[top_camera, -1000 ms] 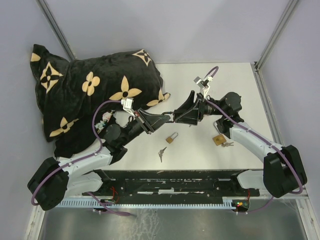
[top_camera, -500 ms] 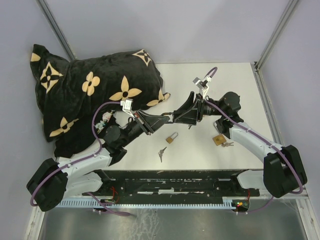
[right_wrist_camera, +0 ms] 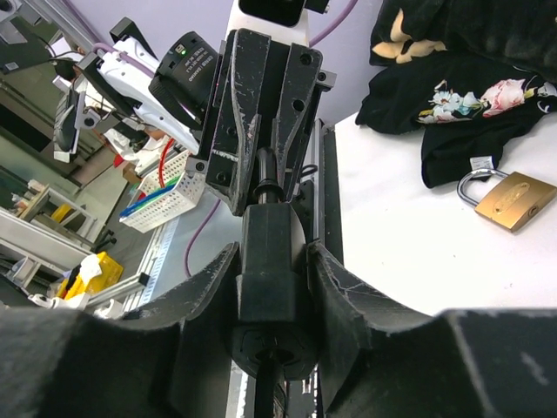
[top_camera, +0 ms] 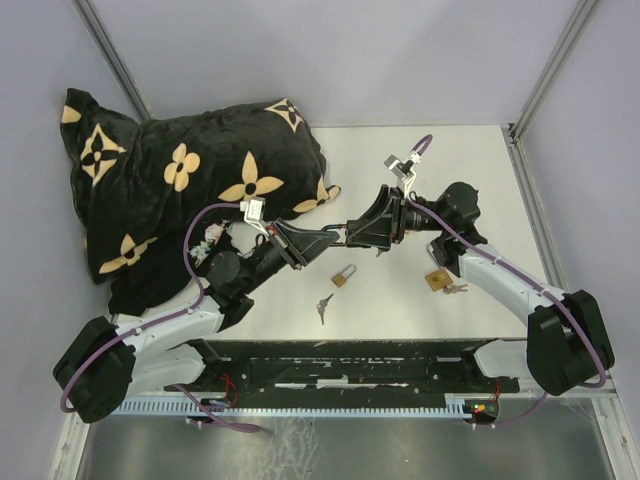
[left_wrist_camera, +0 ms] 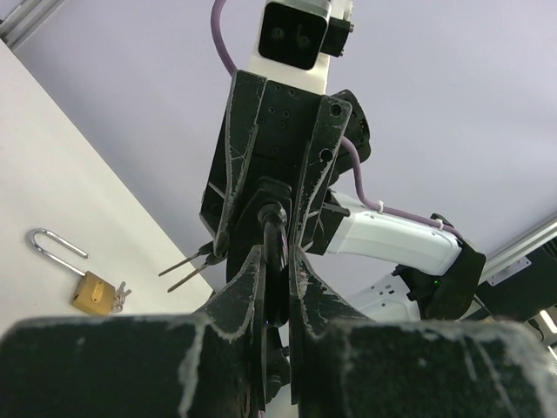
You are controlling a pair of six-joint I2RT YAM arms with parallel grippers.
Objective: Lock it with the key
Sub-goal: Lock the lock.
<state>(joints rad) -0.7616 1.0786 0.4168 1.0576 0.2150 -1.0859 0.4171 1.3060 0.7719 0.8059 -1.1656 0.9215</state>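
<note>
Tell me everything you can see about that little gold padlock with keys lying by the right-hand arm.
The padlock is small, with a squarish brass-coloured body and a long silvery shackle. The shackle looks open: one leg ends short of the body. It lies flat on the white table, close beside the right arm. A small bunch of keys sits against its body; whether one is in the keyhole is too small to tell. Nothing else seems to touch it.
</note>
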